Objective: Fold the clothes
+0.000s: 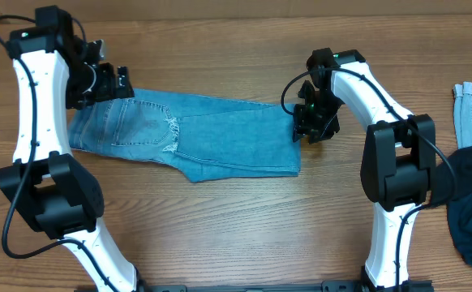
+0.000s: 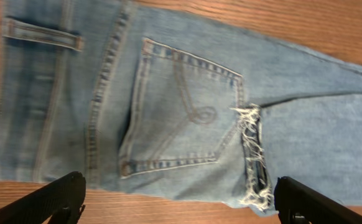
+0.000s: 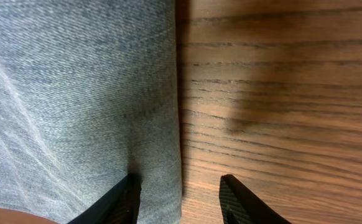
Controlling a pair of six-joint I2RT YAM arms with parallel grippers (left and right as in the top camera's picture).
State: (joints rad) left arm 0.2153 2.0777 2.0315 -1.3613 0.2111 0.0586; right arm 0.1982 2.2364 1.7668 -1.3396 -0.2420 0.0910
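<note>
From where I stand, the pair of light blue washed denim jeans [image 1: 212,134] lies flat on the brown wooden table [image 1: 236,227]. Its long axis runs crosswise between the two arms, waist end toward the left arm and smooth doubled-over end toward the right. The right gripper [image 1: 307,126] sits at that doubled-over end, partly spread and straddling the cloth's edge, one finger over denim, the other over bare wood, pinching nothing I can see. The left gripper [image 1: 113,81] hangs over the waist end, spread wide and empty, so each arm is nearest its own end.
</note>
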